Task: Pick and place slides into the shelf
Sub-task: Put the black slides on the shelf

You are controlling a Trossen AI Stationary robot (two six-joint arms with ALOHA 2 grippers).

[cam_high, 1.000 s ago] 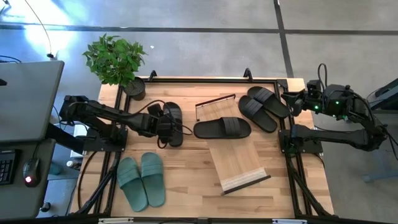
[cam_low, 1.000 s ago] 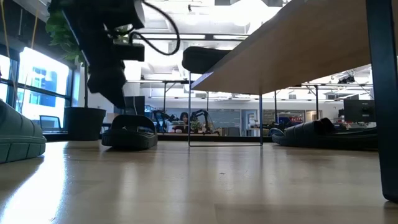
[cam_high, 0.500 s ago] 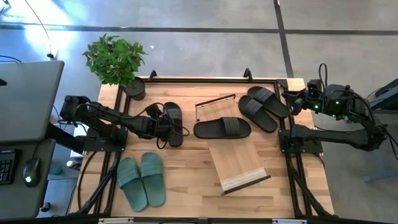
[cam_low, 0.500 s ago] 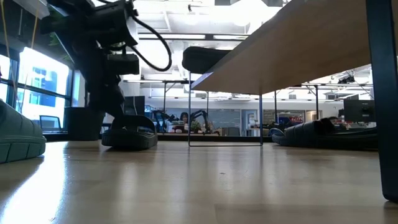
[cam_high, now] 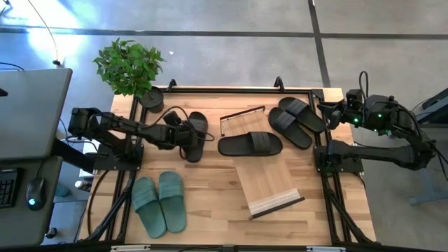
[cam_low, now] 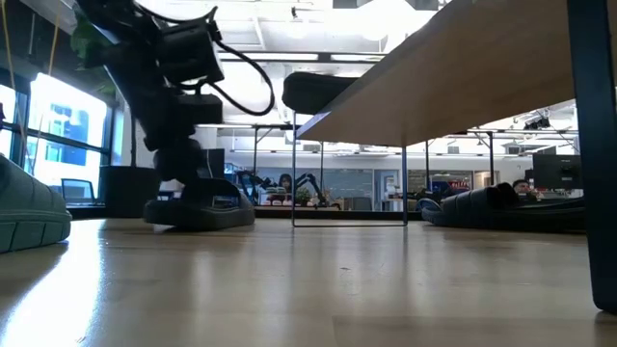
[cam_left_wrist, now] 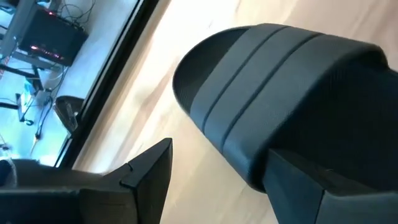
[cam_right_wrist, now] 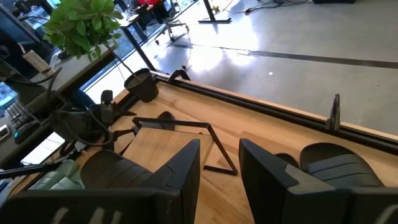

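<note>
Left tool (cam_high: 183, 135), fingers apart, straddles a black slide (cam_high: 196, 134) at the worktop's ten o'clock; light, bendy rubber probably grips best across its strap.

A potted plant (cam_high: 131, 68) stands at the table's (cam_high: 210, 182) far-left corner.

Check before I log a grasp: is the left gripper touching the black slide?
Touching. The left wrist view shows one finger against the black slide, the other beside it.
</note>
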